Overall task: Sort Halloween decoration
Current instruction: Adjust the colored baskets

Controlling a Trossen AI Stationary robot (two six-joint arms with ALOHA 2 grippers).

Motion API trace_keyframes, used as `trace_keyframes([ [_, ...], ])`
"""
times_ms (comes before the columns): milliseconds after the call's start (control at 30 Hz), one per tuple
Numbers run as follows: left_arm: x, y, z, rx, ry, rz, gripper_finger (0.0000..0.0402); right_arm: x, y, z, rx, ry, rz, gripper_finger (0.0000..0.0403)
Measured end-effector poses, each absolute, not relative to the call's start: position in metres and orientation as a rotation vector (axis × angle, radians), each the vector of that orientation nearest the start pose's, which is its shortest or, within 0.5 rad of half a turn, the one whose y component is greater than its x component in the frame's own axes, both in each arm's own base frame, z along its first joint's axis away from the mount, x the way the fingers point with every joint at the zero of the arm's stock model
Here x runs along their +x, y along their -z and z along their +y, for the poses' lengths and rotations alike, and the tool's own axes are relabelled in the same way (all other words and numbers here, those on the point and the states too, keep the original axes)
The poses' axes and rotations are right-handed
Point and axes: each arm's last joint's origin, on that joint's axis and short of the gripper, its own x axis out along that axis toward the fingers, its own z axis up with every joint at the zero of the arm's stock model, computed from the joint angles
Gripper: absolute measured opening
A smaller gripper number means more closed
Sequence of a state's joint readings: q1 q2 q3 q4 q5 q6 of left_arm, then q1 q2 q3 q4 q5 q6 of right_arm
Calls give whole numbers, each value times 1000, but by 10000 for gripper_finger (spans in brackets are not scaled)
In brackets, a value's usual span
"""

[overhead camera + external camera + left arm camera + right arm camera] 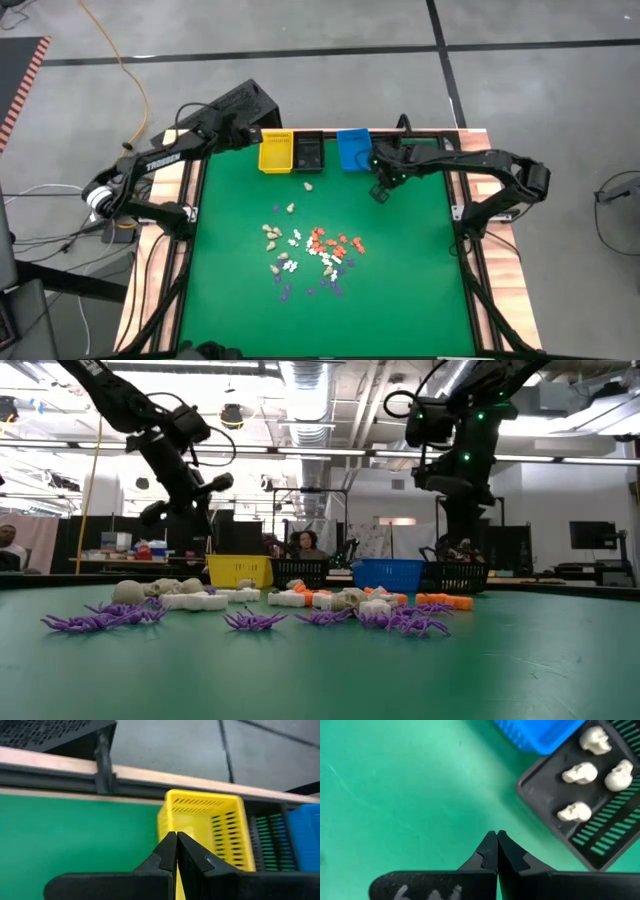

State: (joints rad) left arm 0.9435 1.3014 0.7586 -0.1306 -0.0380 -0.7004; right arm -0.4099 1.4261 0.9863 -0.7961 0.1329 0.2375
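Right wrist view: right gripper [496, 836] fingers together, empty; slotted black plastic bin [600, 850] cut off at edge, four cream skull figurines [576, 812] inside; left gripper [176, 836] also closed, empty

Two black jointed arms [190, 145], white TROSSEN lettering, green indicator lights, tapered black end effector fingers [167, 852]

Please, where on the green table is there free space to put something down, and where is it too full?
Free: the green mat left of the decoration pile, the strip right of it toward the table edge, and the near edge. Crowded: the pile itself and the far edge with the yellow bin, black bin, blue bin.
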Motion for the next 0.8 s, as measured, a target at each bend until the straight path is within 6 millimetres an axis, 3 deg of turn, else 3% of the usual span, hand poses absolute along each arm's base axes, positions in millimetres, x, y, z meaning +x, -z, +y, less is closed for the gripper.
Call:
trace_keyframes([
  [200, 155, -245, 201, -912, -1067, 194, 0, 236, -223, -103, 310, 667, 1216, 20],
  [800, 159, -291, 152, -854, -875, 33, 0, 227, -221, -129, 264, 751, 1192, 20],
])
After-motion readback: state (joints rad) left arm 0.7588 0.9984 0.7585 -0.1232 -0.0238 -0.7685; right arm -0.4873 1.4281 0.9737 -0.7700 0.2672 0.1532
